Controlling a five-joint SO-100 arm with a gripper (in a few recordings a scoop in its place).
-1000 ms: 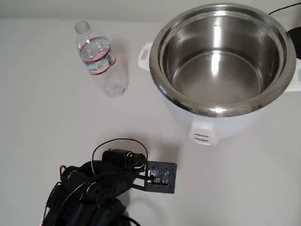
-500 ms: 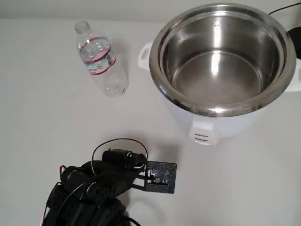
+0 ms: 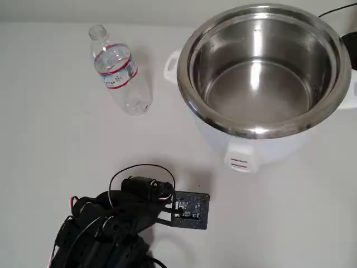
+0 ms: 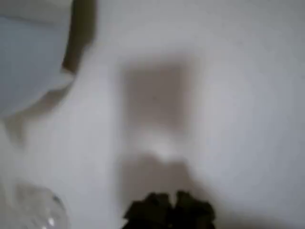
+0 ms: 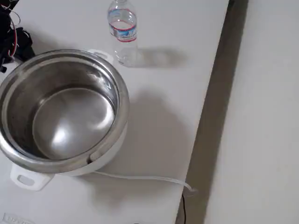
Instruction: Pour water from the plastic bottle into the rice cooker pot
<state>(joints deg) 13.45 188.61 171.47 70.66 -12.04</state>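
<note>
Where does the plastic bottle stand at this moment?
In the overhead view the plastic bottle stands upright on the table, upper left, just left of the rice cooker pot.

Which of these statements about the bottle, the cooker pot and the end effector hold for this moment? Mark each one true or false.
1. The plastic bottle stands upright on the table. True.
2. The bottle is capped. False: its neck is open.
3. The rice cooker pot sits in its white cooker body. True.
4. The end effector grips the bottle. False: it is apart from the bottle, holding nothing.
5. The bottle lies inside the pot. False: it stands beside the cooker.
</note>
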